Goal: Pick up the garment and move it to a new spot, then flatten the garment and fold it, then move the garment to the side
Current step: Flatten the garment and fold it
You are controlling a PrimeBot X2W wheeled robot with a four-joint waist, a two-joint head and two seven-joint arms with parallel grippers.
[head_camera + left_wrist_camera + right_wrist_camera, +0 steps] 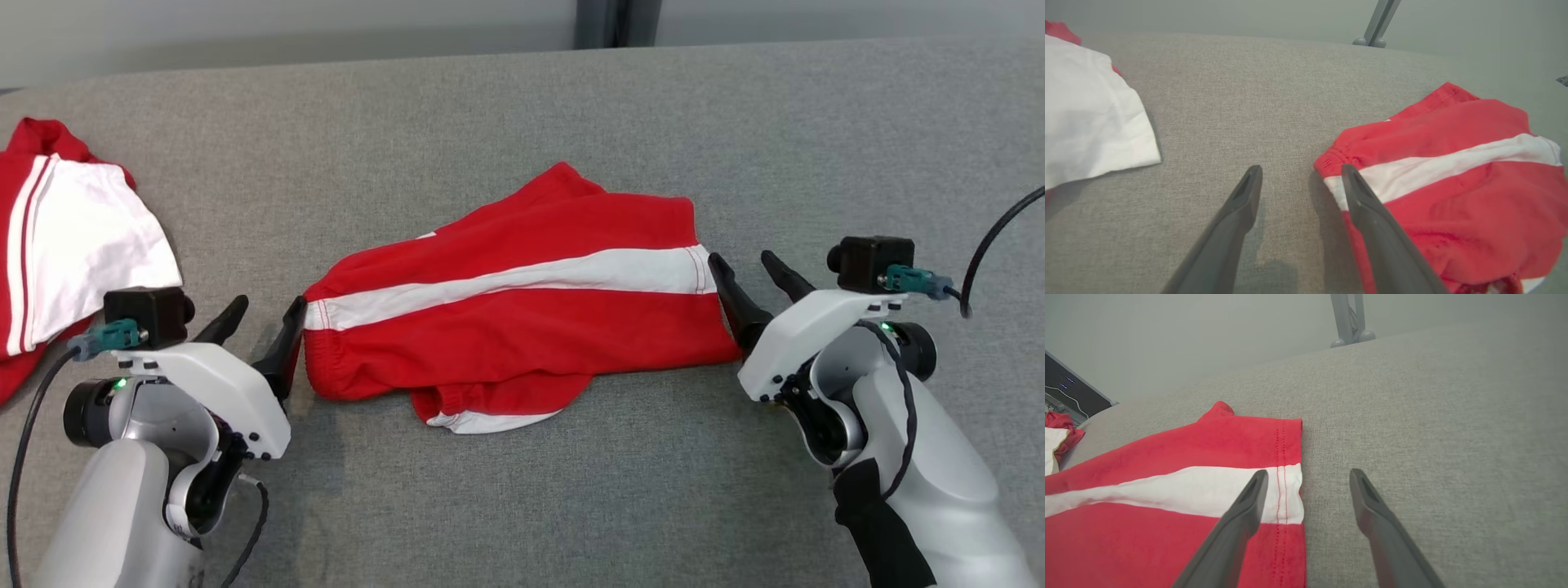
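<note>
Surface: a grey surface (522,106) of woven cloth, flat, with its far edge running along twelve o'clock in the head view.
Centre: a red garment (522,318) lies directly on the cloth, spread lengthwise from nine o'clock to three o'clock.
Stripe: a white band crosses it from nine o'clock, rising slightly toward two o'clock.
Near edge: at six o'clock a fold pokes out from under it, with a white hem showing.
Far edge: a red corner juts toward twelve o'clock.
Nine o'clock: a second garment (73,237), red and white, lies well apart from the red garment. The view's edge cuts it off, so it is possibly more than one piece.
Between: grey weave shows between the two.
</note>
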